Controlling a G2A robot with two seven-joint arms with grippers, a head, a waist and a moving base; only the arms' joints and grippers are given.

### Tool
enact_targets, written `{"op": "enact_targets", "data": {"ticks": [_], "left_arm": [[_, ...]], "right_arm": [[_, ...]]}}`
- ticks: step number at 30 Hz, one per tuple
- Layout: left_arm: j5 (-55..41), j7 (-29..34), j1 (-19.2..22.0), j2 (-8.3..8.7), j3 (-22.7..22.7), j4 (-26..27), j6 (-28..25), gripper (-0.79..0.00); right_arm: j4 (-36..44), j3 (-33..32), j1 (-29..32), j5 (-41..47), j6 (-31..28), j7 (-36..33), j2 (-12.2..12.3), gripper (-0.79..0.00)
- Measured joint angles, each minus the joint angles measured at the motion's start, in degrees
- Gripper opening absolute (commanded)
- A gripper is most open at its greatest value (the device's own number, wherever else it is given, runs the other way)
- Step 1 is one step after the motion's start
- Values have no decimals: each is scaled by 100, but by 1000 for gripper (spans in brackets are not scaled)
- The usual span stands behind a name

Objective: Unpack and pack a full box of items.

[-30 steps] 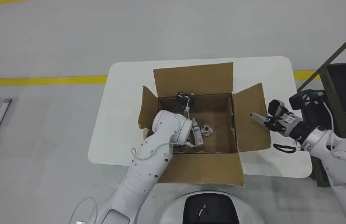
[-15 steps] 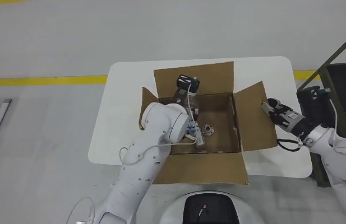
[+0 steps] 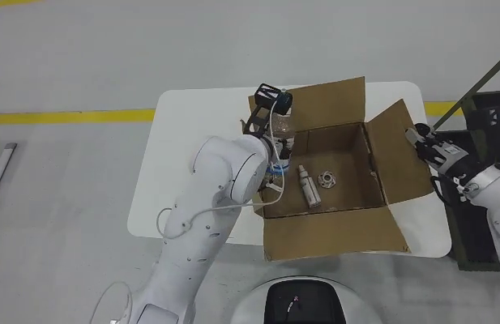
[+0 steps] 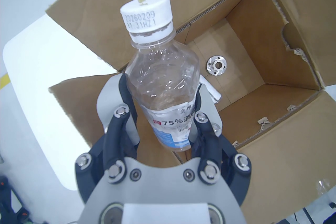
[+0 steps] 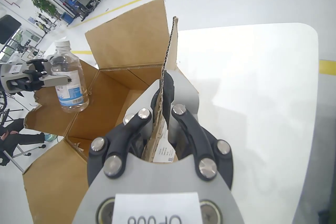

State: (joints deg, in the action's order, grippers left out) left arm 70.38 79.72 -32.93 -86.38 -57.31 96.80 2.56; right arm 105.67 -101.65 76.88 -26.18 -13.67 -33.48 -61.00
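left end effector (image 4: 161,89) clamps clear white-capped plastic bottle (image 4: 158,62) upright over left edge of brown cardboard box (image 3: 378,174), white bench (image 3: 181,162) just left; right end effector (image 5: 164,84) pinches right flap (image 5: 170,49).

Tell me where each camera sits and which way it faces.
Top view: above the arms, looking down on the white table and open cardboard box; both arms show.
Left wrist view: behind the left gripper, looking into the box; gripper shut on a clear bottle.
Right wrist view: behind the right gripper, facing across the box; gripper shut on a side flap.
Shared: all three show the bottle; top and left wrist views show the metal flange.
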Motion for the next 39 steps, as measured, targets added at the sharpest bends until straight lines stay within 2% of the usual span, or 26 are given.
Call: {"op": "enact_targets", "data": {"ticks": [10, 14, 16, 22, 29, 33, 36, 39], "left_arm": [[7, 5, -3, 1, 1, -3, 1, -785], [90, -162, -42, 17, -82, 12, -32, -785], [263, -223, 9, 42, -204, 51, -106, -785], [372, 168, 369, 91, -717, 308, -57, -785], [1021, 470, 542, 189, -1292, 547, -100, -785], [1463, 770, 402, 262, -1592, 478, -194, -785], [1620, 836, 106, 328, -1753, 59, -437, -785], [1913, 828, -192, 360, -1714, -350, -678, -785]], "right_arm": [[3, 3, 6, 1, 5, 4, -1, -785], [77, 29, 89, -67, 252, 217, -13, -785], [132, 27, 115, -55, 425, 328, -20, -785], [253, -5, 195, 4, 827, 464, -31, -785], [368, 13, 282, 115, 980, 460, -36, -785], [432, 8, 321, 144, 986, 436, -33, -785], [462, 8, 348, 189, 973, 420, -31, -785], [477, 32, 356, 189, 950, 406, -29, -785]]}}
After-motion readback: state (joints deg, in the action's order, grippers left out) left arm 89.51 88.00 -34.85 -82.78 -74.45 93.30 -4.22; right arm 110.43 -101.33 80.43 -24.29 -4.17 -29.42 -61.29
